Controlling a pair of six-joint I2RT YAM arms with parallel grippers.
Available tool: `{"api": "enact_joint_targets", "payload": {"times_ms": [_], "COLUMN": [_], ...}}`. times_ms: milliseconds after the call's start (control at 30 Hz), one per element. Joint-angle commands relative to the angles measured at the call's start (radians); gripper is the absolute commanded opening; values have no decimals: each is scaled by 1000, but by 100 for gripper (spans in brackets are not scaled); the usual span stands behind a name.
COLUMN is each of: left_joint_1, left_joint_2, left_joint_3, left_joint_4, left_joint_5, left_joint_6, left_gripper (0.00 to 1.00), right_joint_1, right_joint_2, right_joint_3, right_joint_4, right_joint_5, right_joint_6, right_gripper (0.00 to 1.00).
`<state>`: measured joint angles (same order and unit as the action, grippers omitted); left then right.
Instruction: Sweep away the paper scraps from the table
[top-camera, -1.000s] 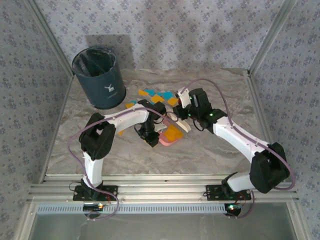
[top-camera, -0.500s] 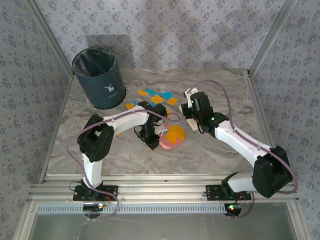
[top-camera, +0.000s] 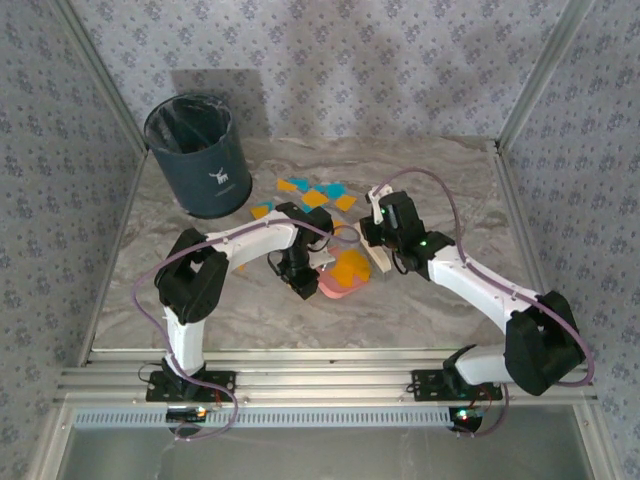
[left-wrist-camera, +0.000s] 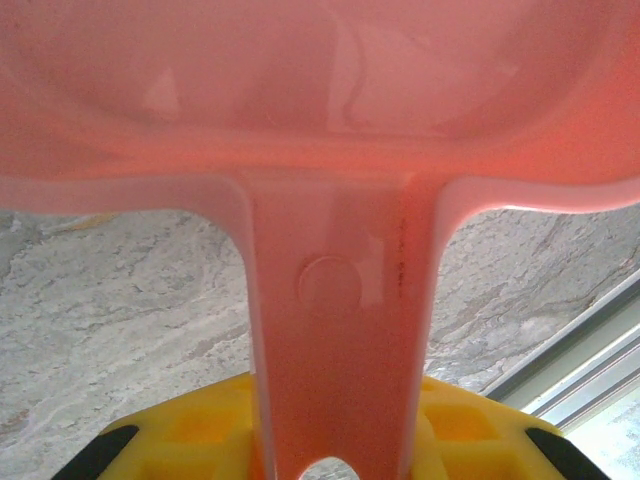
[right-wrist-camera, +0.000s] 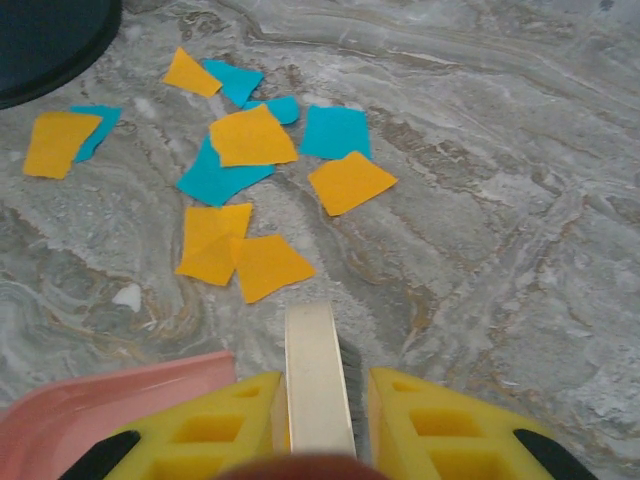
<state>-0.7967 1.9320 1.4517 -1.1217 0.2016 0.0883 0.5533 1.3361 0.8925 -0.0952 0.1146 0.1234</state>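
marble-grey table (top-camera: 450, 300) lies under both arms, and your scraps (right-wrist-camera: 250, 135) sit loose on it just ahead of the right claw (right-wrist-camera: 320, 425). they are orange and cyan pieces, some overlapping, spread from straight in front of its tips out to their left. two orange ones lie nearest, just beyond the tip of the brush (right-wrist-camera: 318, 365). that claw is clenched on the brush, whose cream handle runs forward between the yellow fingers (right-wrist-camera: 440, 435). close by the claw's left side you see the edge of the pink pan (left-wrist-camera: 335, 300). from above, more orange pieces lie on the pan, between the two claws. your left claw (left-wrist-camera: 335, 455) is clenched on the pan's handle, with the scoop stretching out in front of it. you cannot tell whether the pan touches the table. a dark bin (top-camera: 198, 155) stands well apart from both claws, past the scraps on the left claw's side, against the floral walls (top-camera: 400, 70).
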Motion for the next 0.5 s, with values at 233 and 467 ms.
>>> {"api": "enact_joint_targets", "payload": {"times_ms": [233, 467], "left_joint_1": [-13, -1], "left_joint_2": [15, 6], "left_joint_3": [7, -5], "left_joint_4": [-26, -4], "left_joint_5": [13, -28], "left_joint_6": [6, -20], "left_gripper": [0, 0], "right_joint_1": [18, 29], "right_joint_2": [-1, -26], "right_joint_3": [-28, -19], "right_joint_4": [67, 67], "right_joint_5": [-151, -182], "right_joint_6": [68, 67], "right_gripper": [0, 0]}}
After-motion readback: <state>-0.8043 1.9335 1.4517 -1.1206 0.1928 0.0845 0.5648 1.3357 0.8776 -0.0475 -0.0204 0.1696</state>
